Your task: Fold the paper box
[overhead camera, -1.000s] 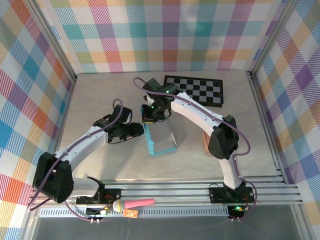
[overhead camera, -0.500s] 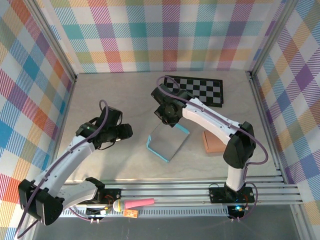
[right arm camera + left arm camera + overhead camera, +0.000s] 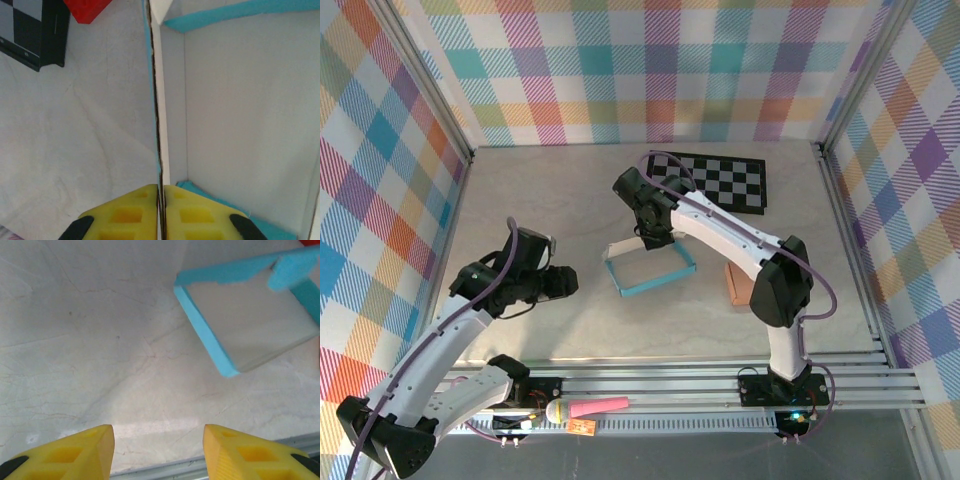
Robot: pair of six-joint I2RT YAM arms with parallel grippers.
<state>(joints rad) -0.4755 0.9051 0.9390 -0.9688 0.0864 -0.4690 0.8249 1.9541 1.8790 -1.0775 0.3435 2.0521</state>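
Top view: paper box (image 3: 650, 270) mid-table, blue-edged walls partly up. right gripper (image 3: 655, 240) at far wall; left gripper (image 3: 560, 283) well apart, off box's left side. Step looks like raising and creasing a wall.

Left wrist: left gripper (image 3: 157, 452) spread, nothing between fingers; box ahead, upper right, not touching.

Right wrist: right gripper (image 3: 162, 210) pinching thin box wall edge-on. Next probably needs left gripper bracing opposite wall.

No lettering, number, label or brand mark could be read on any surface in these views.
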